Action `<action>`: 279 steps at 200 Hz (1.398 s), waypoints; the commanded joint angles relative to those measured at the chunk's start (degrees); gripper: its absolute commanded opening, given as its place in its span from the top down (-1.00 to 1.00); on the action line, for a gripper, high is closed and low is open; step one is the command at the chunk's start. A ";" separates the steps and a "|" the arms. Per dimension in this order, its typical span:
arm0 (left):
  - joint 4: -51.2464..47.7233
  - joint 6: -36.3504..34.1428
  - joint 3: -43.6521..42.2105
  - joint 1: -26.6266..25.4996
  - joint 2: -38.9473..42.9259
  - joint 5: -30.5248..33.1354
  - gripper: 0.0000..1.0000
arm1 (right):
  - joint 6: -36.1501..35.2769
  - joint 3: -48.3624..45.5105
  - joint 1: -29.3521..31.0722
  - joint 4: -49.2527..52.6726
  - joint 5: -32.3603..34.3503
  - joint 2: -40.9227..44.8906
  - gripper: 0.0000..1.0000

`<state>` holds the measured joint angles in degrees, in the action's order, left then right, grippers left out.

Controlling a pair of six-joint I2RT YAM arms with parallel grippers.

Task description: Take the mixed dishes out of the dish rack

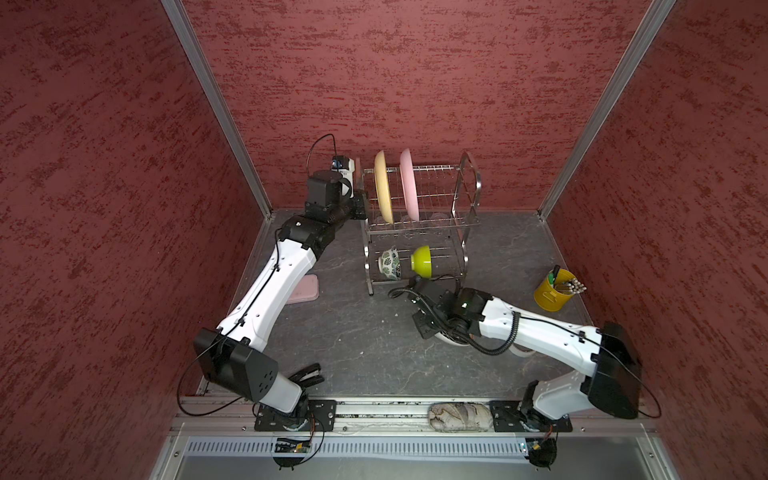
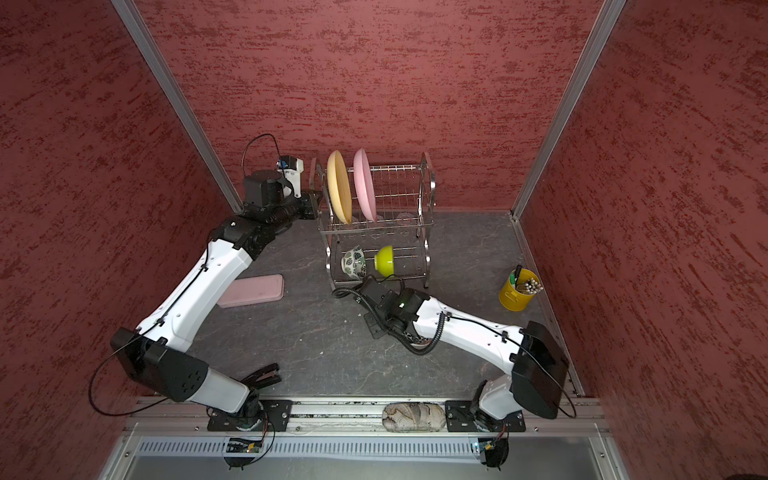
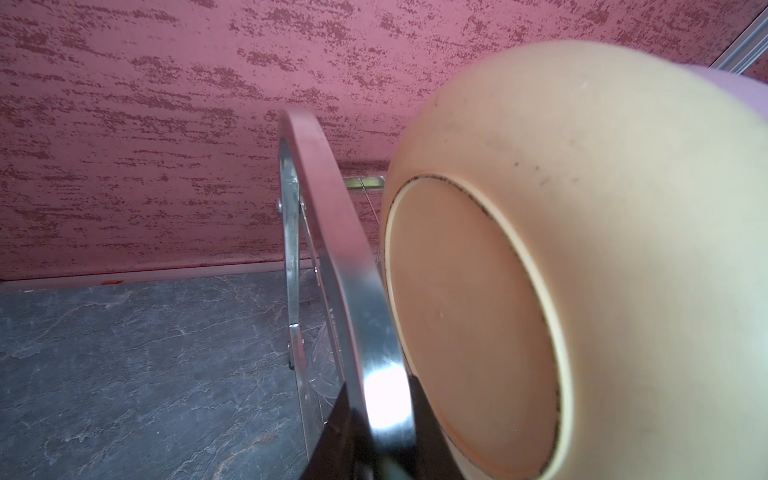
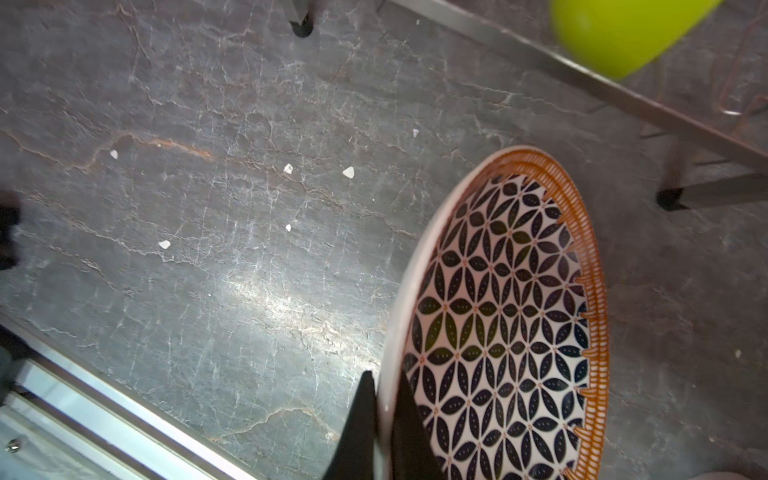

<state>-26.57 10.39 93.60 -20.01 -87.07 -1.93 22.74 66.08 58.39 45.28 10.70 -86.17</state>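
Our patterned plate (image 4: 498, 311) is out, right gripper (image 4: 384, 378) pinching it at the rack's (image 1: 419, 226) five o'clock, left gripper (image 3: 380, 386) clamping the handle (image 3: 328, 232).

Bimanual arm pair. Left arm (image 1: 266, 291) and right arm (image 1: 536, 328): glossy white moulded link shells dotted with small dark holes, matte black joint housings, large black shoulder boxes. Black base plates (image 1: 295, 415) with corner screws. Thin black cable (image 1: 179, 388) looped on the left, coiled black cable (image 1: 514, 330) on the right. Left gripper (image 3: 380, 382), right gripper (image 4: 384, 376) — black wedge-shaped fingers
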 commanded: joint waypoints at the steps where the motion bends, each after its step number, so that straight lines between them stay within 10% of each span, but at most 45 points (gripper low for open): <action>1: -1.01 4.72 0.52 -0.59 -1.18 -1.40 0.79 | -1.87 3.16 2.39 -3.44 8.20 -1.88 1.00; 279: -0.83 4.64 -2.28 -0.64 -0.03 -0.97 0.79 | -1.82 -1.83 5.59 -20.49 -2.00 -20.21 1.00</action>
<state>-25.89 10.39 92.97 -20.23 -86.89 -1.37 18.76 66.63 64.05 28.27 19.49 -102.50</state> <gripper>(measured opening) 0.196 0.108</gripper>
